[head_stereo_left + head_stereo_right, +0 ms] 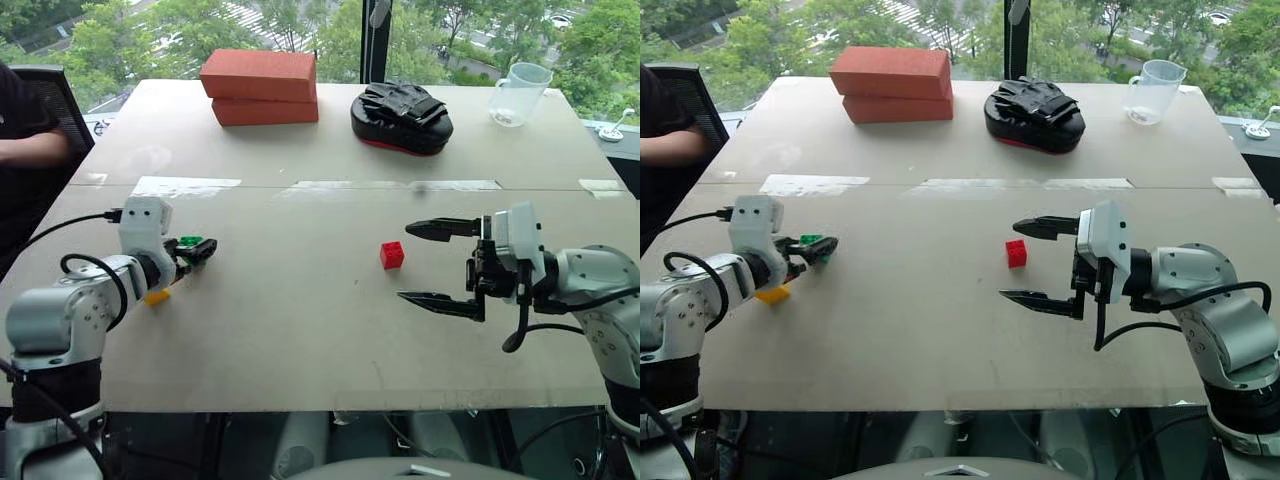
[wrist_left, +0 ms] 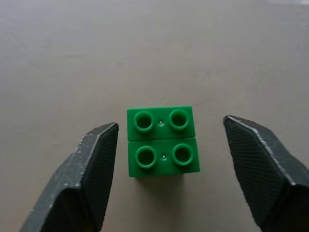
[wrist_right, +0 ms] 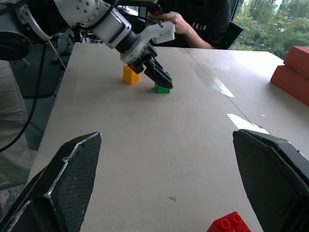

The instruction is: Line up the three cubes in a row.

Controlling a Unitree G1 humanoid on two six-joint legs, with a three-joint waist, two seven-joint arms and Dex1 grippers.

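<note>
Green cube (image 1: pixel 191 241) sits on the table (image 1: pixel 300 330) toward the robot's left side, right at the tips of the left pincer (image 1: pixel 203 250), with the yellow cube (image 1: pixel 157 296) just beside it, partly tucked behind the left arm; the red cube (image 1: pixel 392 255) stands well apart near the middle, in front of the right pincer (image 1: pixel 440 265), whose two black fingers are spread wide, one above the other, pointing toward the robot's left. Farther back lie two large red-orange bricks (image 1: pixel 260 87) stacked together, a black glove-like bundle (image 1: pixel 401 116) and a clear measuring cup (image 1: pixel 519 93); a person's arm (image 1: pixel 30 148) rests at the far left edge. From the left wrist, the green cube's studs face up between the two fingers (image 2: pixel 91 179), which stand apart on either side of it with clear gaps, not touching. From the right wrist, the wide-spread fingers (image 3: pixel 63 188) frame the table, the red cube at the near edge, and the left pincer over the green cube, with the yellow one beside it.
</note>
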